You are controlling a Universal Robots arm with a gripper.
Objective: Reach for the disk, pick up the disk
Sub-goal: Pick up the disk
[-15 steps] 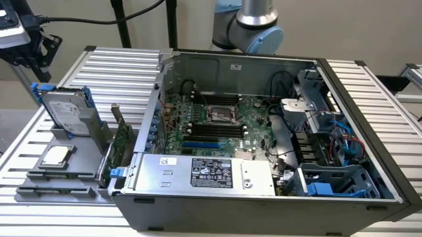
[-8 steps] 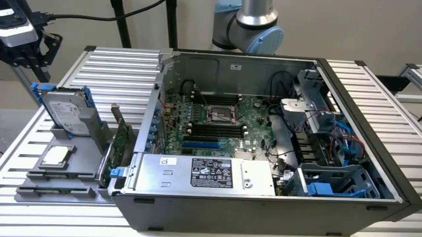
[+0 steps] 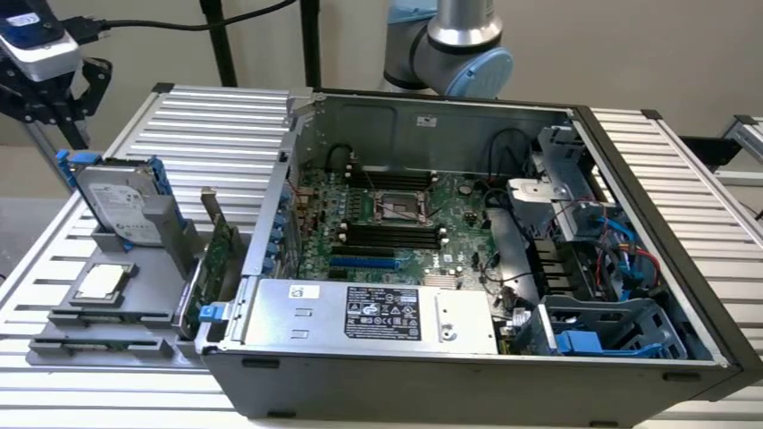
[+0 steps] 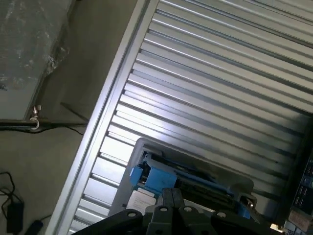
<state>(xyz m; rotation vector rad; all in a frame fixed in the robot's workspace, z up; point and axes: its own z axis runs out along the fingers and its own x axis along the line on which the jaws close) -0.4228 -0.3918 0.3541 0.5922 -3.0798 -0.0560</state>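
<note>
- Counter: ribbed aluminium slats with an open computer case on it. The case takes up most of the exterior view's right.
- Arm: its grey joint rises behind the case.
- Grey holder: sits on the counter at the exterior view's left, just beside the case wall.
- The disk: stands on edge in that holder, tilted back a little, label face outward, with blue rails along its sides. In the wrist view the disk lies close ahead of the tool, blue rail end uppermost.
- Tool: hangs above the disk, apart from it and touching nothing. It is pressed together.
- Step in hand, as I judge it, is the reach. Line the tool up square with the disk's thin top edge, then come straight down along the disk's own tilt. A skewed approach would likely knock the rails or rock the holder.
- Grip the metal body rather than the plastic rails (they look springy).
- Green card: stands upright between holder and case, near enough to snag. Keep to the disk's far side.
- CPU chip: lies flat in front of the disk and low. Leave it alone.
</note>
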